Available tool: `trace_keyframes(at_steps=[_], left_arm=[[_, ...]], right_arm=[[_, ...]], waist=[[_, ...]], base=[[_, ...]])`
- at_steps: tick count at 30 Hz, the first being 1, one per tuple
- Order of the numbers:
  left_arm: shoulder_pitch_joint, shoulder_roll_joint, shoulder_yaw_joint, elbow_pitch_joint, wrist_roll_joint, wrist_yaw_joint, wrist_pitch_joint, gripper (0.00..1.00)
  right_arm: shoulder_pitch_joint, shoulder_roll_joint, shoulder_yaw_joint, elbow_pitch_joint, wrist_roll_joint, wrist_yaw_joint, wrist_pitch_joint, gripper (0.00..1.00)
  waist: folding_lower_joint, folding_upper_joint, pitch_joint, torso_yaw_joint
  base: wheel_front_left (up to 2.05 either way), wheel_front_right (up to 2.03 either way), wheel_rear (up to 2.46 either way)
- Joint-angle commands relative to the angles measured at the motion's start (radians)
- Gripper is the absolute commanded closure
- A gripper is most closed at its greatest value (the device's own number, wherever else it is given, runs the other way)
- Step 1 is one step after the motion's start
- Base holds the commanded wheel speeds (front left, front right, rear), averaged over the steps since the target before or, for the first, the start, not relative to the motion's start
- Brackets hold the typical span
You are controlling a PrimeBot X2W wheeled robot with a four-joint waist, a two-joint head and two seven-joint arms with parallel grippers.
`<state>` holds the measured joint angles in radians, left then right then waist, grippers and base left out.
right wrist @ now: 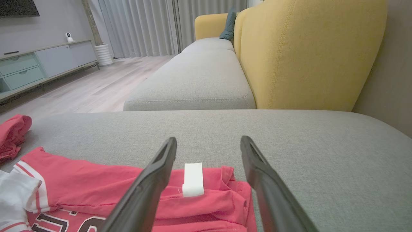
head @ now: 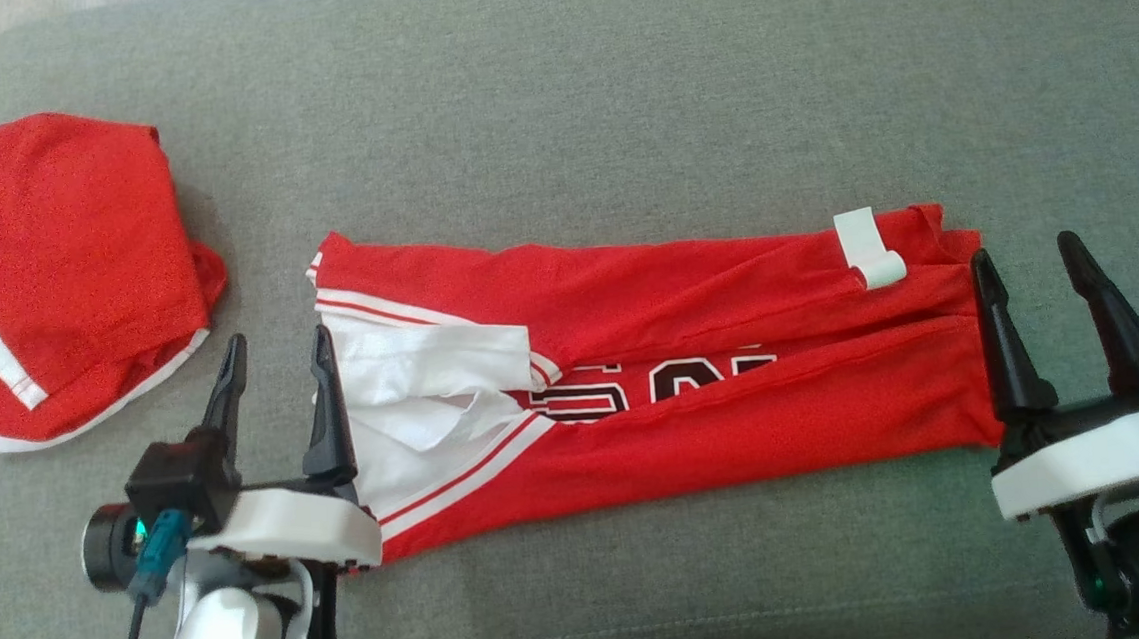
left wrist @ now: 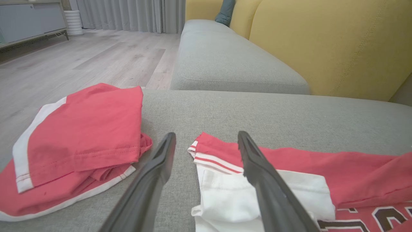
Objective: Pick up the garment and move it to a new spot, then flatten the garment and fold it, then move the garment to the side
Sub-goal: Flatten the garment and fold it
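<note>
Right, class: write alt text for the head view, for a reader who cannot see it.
A red jersey, folded into a long strip, lies across a grey cushion, with the left gripper open at its white-trimmed end and the right gripper open at the other. A second folded red garment lies further left.

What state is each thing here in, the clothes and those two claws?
Red jersey: folded lengthwise into a long strip, flat on the grey cushion.
White tag: sticking out near the jersey's right end.
Other red garment: folded, lying apart at the left.
Left claw: open, empty, at the jersey's left end.
Right claw: open, empty, at the jersey's right end.
</note>
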<state>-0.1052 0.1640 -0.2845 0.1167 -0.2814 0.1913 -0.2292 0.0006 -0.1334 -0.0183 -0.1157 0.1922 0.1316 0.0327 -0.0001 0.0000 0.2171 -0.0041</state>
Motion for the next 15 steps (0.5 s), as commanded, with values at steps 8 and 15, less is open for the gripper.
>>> trace_keyframes(at_steps=[8,15], left_arm=[[-0.021,0.028,0.024,-0.043,0.007,0.012,0.000,0.00],[-0.030,0.026,0.014,-0.046,0.010,0.014,-0.004,0.00]], right_arm=[[-0.002,-0.004,0.016,-0.027,0.007,-0.001,0.013,0.00],[-0.022,-0.014,0.000,0.038,0.037,-0.001,0.017,0.00]], waist=[[0.0001,0.0000,-0.002,0.003],[0.0001,0.0000,0.005,0.007]], base=[[0.00,0.00,0.00],[0.00,0.00,0.00]])
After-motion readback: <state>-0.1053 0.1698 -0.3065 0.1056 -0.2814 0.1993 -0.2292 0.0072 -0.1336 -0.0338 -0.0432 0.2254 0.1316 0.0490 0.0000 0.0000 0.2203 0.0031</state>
